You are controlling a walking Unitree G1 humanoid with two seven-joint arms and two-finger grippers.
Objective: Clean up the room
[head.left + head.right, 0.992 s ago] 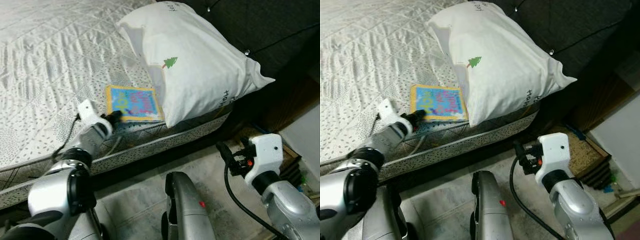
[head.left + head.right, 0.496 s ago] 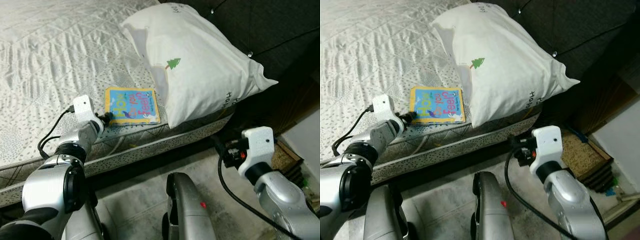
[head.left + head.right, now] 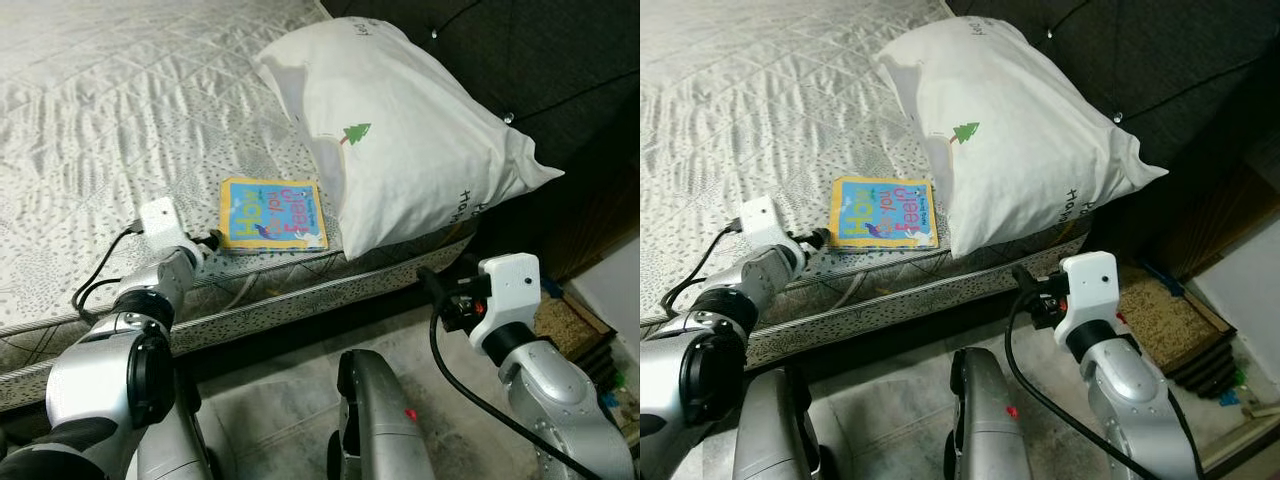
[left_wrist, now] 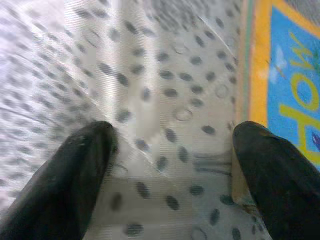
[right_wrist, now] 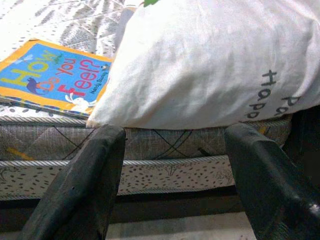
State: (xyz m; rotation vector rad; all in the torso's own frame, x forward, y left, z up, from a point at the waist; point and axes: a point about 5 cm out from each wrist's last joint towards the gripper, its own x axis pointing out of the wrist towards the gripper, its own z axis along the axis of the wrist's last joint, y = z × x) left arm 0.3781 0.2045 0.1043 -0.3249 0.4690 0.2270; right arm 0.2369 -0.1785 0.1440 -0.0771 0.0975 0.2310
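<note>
A blue, yellow-bordered picture book [image 3: 272,214] lies flat near the bed's [image 3: 90,150] edge, its far side just beside the white pillow [image 3: 400,130]. The left tool [image 4: 170,165], fingers spread and empty, rests on the mattress beside the book, perhaps touching its border. The right tool [image 5: 170,175] hangs released below, facing the mattress side.

- I see the bed [image 3: 120,110] evenly, brightly lit in the head views' upper left; the right side falls dark.
- Left wrist view is blurred close-up.
</note>
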